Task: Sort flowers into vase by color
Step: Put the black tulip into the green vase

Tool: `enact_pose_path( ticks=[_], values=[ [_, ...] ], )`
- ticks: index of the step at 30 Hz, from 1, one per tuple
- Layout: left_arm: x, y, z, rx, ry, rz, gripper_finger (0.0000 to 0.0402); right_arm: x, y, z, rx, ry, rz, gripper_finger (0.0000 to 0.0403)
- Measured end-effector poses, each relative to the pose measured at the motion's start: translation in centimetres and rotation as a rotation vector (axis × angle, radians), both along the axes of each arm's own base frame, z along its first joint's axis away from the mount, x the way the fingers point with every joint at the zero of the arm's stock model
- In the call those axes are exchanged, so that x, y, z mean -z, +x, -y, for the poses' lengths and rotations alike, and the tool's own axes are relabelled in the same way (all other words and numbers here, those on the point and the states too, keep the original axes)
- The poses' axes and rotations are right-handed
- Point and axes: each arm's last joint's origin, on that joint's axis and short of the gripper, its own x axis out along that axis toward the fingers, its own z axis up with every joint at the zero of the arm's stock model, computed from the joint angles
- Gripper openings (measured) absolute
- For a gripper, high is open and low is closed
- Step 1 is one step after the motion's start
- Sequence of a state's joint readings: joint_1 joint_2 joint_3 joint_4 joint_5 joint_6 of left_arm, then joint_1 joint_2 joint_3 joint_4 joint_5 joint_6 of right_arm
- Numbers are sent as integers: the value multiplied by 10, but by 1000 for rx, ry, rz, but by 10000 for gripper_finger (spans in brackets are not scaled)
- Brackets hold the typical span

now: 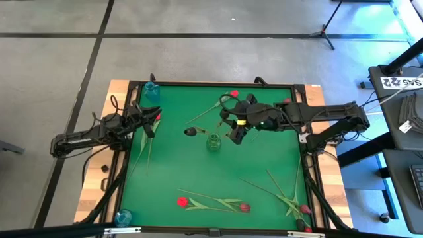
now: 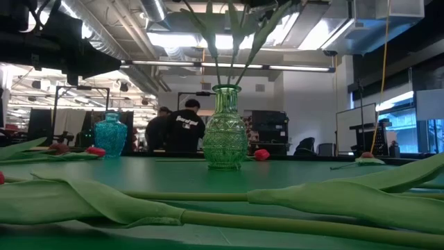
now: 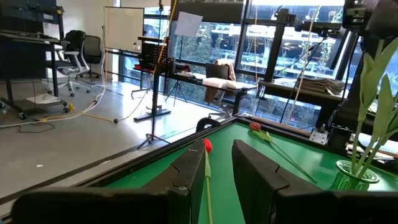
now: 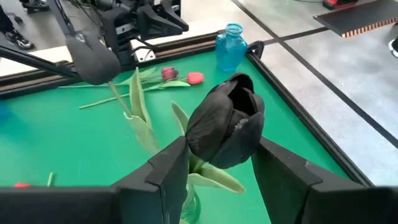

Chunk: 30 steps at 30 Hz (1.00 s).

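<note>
Right claw (image 4: pixel 214 165) grips black tulip (image 4: pixel 225 121) over green vase (image 1: pixel 213 142); left claw (image 3: pixel 214 168) is empty. Several tulips (image 1: pixel 211 203) unsorted on counter (image 1: pixel 172 172).

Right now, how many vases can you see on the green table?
3. A green vase stands mid-table with stems in it, one blue vase is at the far left corner, another blue vase at the near left corner. None seem hidden.
</note>
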<state>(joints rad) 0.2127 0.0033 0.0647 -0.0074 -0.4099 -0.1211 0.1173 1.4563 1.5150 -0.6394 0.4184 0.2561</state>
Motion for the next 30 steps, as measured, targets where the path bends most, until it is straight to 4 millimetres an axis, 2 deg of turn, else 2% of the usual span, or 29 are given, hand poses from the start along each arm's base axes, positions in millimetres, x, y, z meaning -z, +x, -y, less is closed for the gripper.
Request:
enact_pose_path(
  ticks=[6,14,23,30],
  values=[
    [0,0,0,0,0,0,79,5,3,-4,-95,110,-25,175],
    [0,0,0,0,0,0,79,13,-6,-3,-67,130,-129,175],
    [0,0,0,0,0,0,79,4,-10,-1,-20,98,-74,175],
    [0,0,0,0,0,0,79,-12,-22,3,60,69,-125,175]
  ],
)
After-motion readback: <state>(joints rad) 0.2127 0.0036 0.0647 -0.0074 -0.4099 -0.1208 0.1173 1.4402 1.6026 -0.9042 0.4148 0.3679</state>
